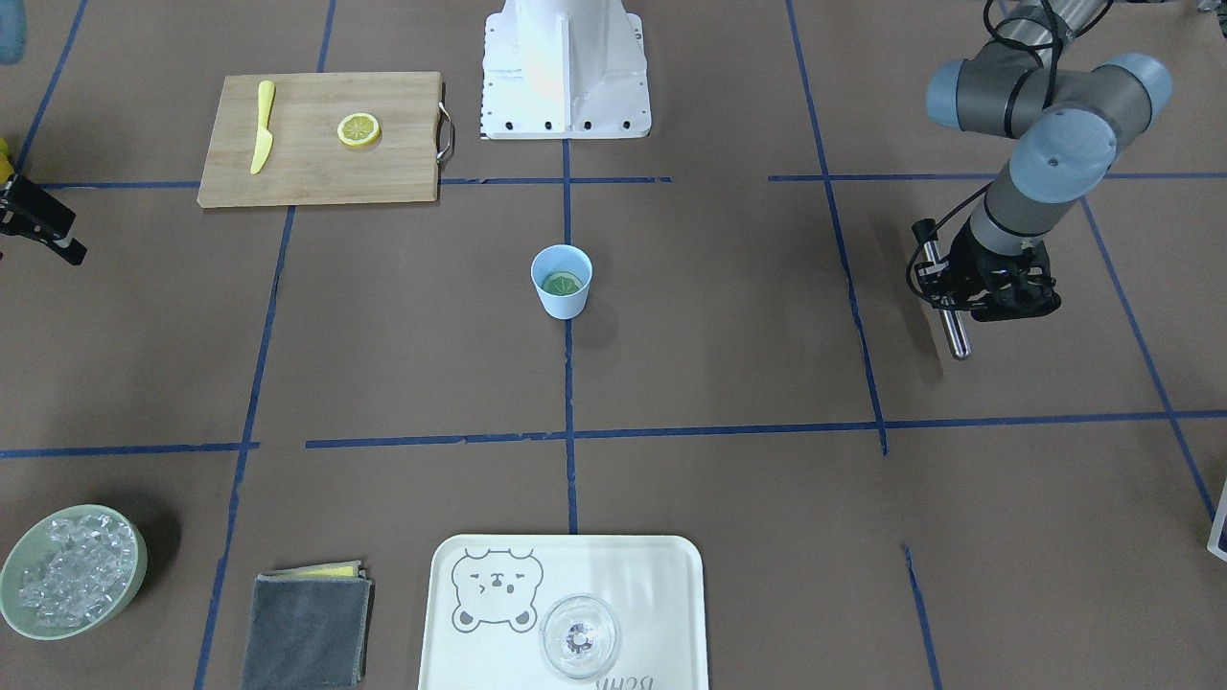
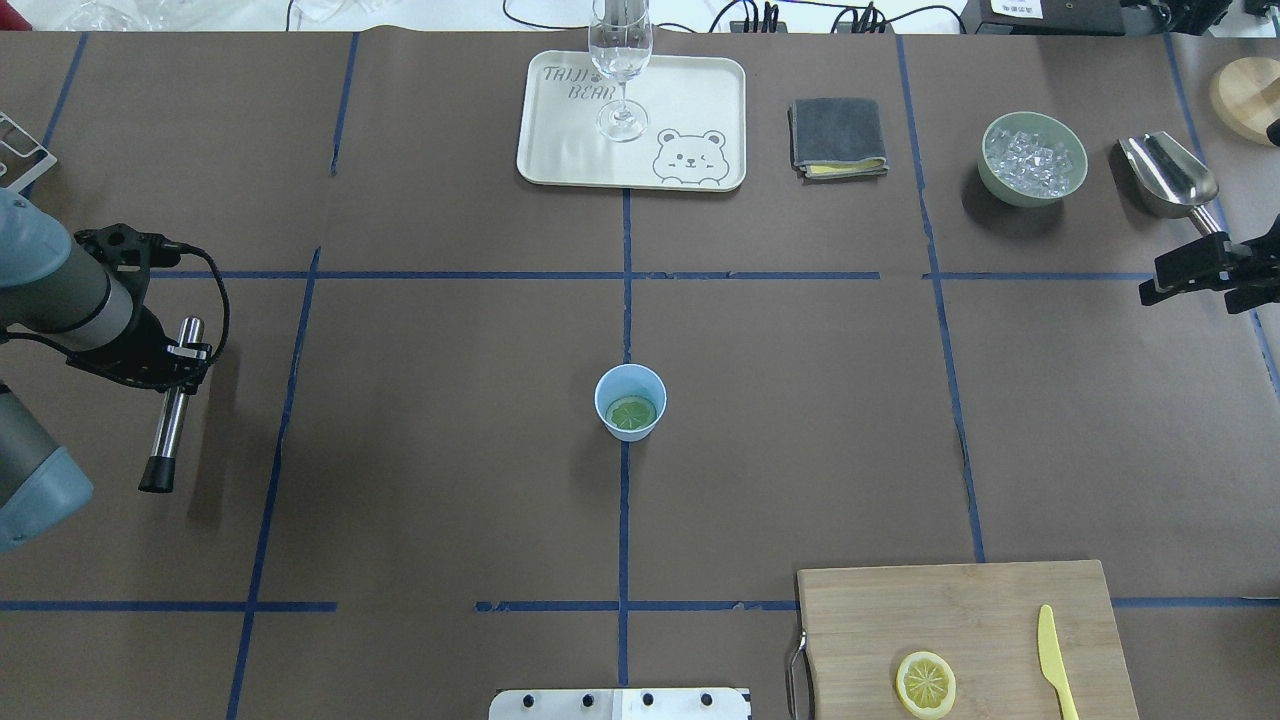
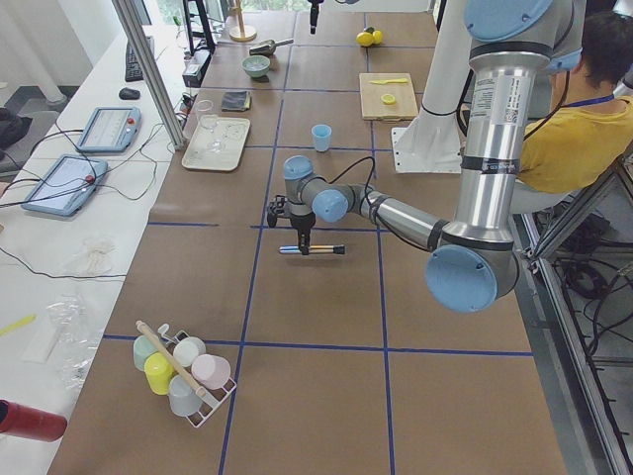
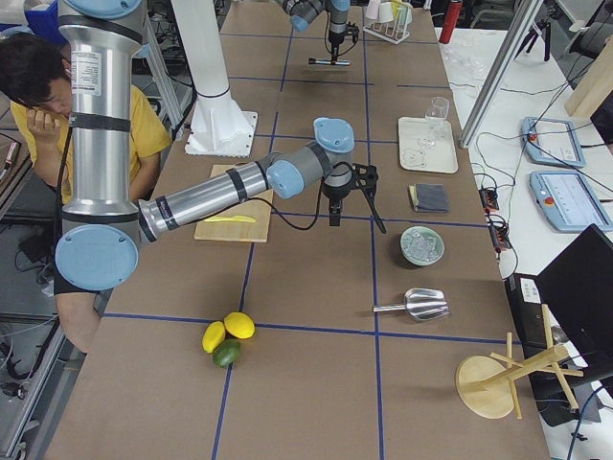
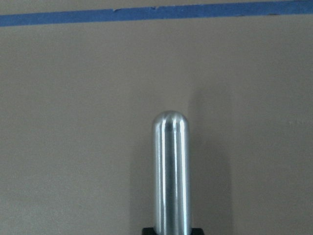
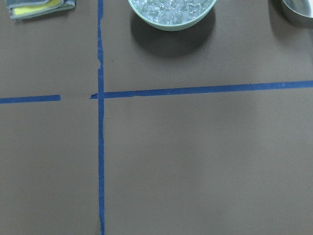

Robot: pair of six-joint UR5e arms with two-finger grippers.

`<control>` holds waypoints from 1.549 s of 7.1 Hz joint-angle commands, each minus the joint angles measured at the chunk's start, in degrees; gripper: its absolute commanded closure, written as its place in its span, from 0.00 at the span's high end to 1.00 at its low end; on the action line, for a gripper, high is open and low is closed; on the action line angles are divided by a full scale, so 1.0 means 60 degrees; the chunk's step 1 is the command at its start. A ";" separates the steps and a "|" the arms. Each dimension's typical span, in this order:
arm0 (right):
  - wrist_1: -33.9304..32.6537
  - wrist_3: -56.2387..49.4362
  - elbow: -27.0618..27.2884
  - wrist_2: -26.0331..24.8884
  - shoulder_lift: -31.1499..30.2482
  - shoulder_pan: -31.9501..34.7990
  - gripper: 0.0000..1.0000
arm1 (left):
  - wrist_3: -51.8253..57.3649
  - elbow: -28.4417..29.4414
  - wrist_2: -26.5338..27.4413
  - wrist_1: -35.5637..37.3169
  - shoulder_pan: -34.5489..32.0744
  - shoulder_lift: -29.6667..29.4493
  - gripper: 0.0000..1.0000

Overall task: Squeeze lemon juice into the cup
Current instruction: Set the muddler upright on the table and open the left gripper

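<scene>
The light-blue cup [image 1: 561, 303] stands upright at the table's middle, also in the overhead view [image 2: 630, 376]. One lime slice [image 1: 562, 283] lies flat inside it [image 2: 632, 413]. A lemon slice [image 1: 358, 129] lies on the wooden cutting board [image 2: 950, 610]. My left gripper [image 2: 180, 352] is shut on a steel rod [image 2: 172, 420], far to the cup's side; the rod also fills the left wrist view [image 5: 170, 171]. My right gripper [image 2: 1190, 285] hangs open and empty near the table's right edge, far from the cup.
A yellow plastic knife [image 2: 1056, 665] lies on the board. A tray [image 2: 560, 150] with a clear glass [image 2: 621, 60], a grey cloth [image 2: 838, 137], a green bowl of ice [image 2: 1033, 158] and a metal scoop [image 2: 1168, 175] line the far side.
</scene>
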 commanded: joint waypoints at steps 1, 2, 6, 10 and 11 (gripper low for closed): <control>0.0002 0.0000 0.0010 0.0001 0.0010 -0.0014 1.00 | -0.0033 0.0065 0.0331 -0.0490 0.0181 0.0059 0.00; 0.0002 0.0000 0.0053 0.0001 0.0010 0.0000 1.00 | -0.0033 0.0094 0.0348 -0.0490 0.0269 0.0059 0.00; 0.0002 0.0000 0.0068 0.0001 0.0010 -0.0014 1.00 | -0.0048 0.0095 0.0626 -0.0447 0.0417 0.0074 0.00; 0.0002 0.0000 0.0039 0.0001 0.0010 -0.0014 1.00 | -0.0150 0.0124 0.0538 -0.0417 0.0417 0.0074 0.66; 0.0002 0.0000 0.0039 0.0001 0.0010 -0.0014 1.00 | -0.0150 0.0124 0.0538 -0.0417 0.0417 0.0074 0.67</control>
